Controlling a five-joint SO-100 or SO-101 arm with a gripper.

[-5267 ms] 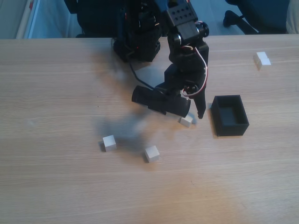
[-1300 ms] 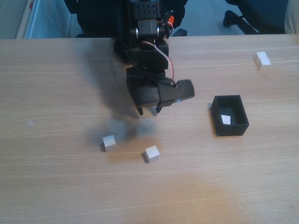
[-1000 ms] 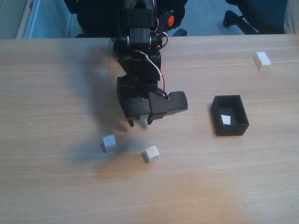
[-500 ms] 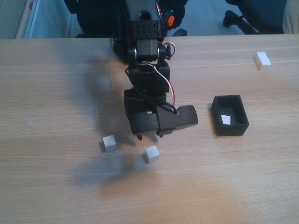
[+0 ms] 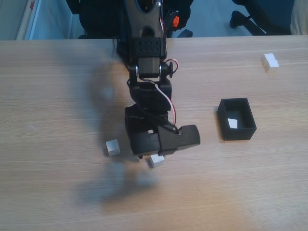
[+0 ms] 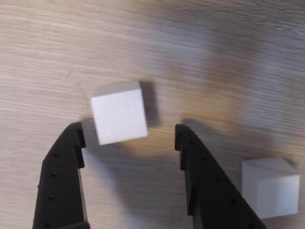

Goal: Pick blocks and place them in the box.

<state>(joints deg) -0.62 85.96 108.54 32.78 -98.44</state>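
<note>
In the wrist view, the gripper (image 6: 128, 136) hangs low over the wooden table (image 6: 43, 43), fingers spread wide apart, with 1 white block (image 6: 119, 112) at frame center just beyond the tips. A second block (image 6: 270, 186) sits at lower right, outside the right-hand finger. In the fixed view, the arm (image 5: 147, 62) reaches down the middle; the black box (image 5: 236, 119) at right center holds 1 block (image 5: 233, 123), and another block (image 5: 270, 60) lies at upper right.
</note>
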